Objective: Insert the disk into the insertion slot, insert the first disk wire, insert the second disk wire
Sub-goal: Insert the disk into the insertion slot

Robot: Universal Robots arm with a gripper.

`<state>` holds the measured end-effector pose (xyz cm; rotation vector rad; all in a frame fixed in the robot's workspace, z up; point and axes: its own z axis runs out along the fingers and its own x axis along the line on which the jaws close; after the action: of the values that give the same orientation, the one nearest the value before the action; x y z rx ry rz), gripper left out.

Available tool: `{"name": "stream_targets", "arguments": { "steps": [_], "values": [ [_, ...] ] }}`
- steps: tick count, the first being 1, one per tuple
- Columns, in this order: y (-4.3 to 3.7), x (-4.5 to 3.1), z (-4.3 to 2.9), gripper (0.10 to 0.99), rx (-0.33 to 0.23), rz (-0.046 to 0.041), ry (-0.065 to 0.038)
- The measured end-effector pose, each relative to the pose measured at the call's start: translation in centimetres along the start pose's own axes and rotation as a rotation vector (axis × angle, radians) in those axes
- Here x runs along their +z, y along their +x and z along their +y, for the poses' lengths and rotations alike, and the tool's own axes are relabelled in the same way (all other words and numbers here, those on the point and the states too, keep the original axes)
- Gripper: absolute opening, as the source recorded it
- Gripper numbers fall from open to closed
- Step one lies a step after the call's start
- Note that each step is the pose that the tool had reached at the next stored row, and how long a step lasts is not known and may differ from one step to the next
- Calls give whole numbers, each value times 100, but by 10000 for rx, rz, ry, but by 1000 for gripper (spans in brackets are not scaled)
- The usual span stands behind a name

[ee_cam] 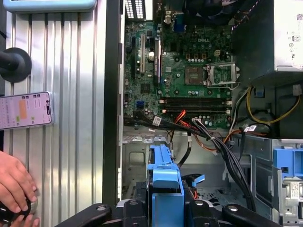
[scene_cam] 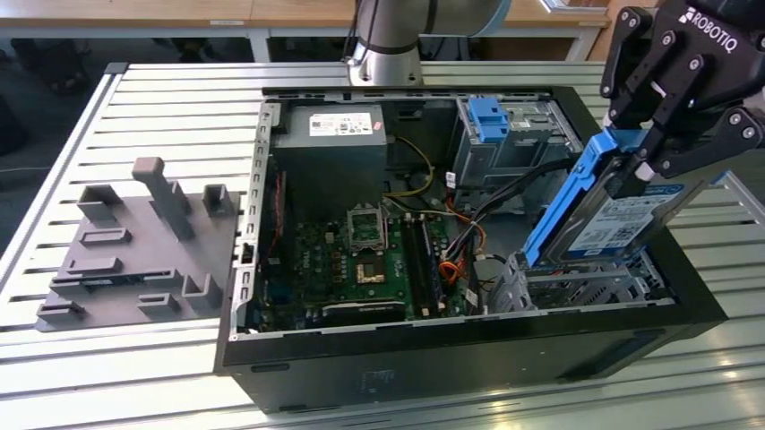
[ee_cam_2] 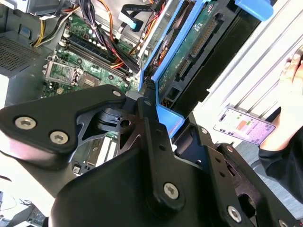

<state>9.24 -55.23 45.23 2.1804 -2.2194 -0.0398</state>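
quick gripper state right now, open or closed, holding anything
The gripper is shut on the disk, a flat silver hard drive in a bright blue plastic caddy, held tilted, lower end at the silver-grey perforated metal insertion slot.

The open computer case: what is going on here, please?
The robot arm's gripper is shut on the disk, a silver drive in a blue caddy, and holds it by its upper end. The disk stands tilted, its lower end at the mouth of the insertion slot, the perforated metal cage in a corner of the computer case. It is not yet seated. In the first wrist view, a person's hand rests near a phone.
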Motion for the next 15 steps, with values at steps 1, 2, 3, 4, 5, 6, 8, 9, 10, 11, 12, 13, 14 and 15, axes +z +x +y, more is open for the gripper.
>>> {"name": "stream_targets", "arguments": {
  "steps": [1,2,3,4,5,6,8,9,10,11,12,13,14,15],
  "values": [
    [0,6,0,365,0,-1,0],
    [0,12,0,365,0,-1,0],
    [0,18,-1,365,0,-2,0],
    [0,22,-1,365,0,-2,0],
    [0,28,-1,365,0,-1,0],
    [0,34,-1,365,0,-2,0],
    [0,45,-2,365,0,-3,0],
    [0,50,-2,365,0,-2,0],
    [0,56,-2,365,0,-2,0],
    [0,60,-2,365,0,-2,0],
    [0,64,-2,365,0,-2,0],
    [0,68,-3,365,0,-2,0],
    [0,72,-3,365,2,-2,0],
    [0,76,-3,365,3,-2,0]
  ]
}}
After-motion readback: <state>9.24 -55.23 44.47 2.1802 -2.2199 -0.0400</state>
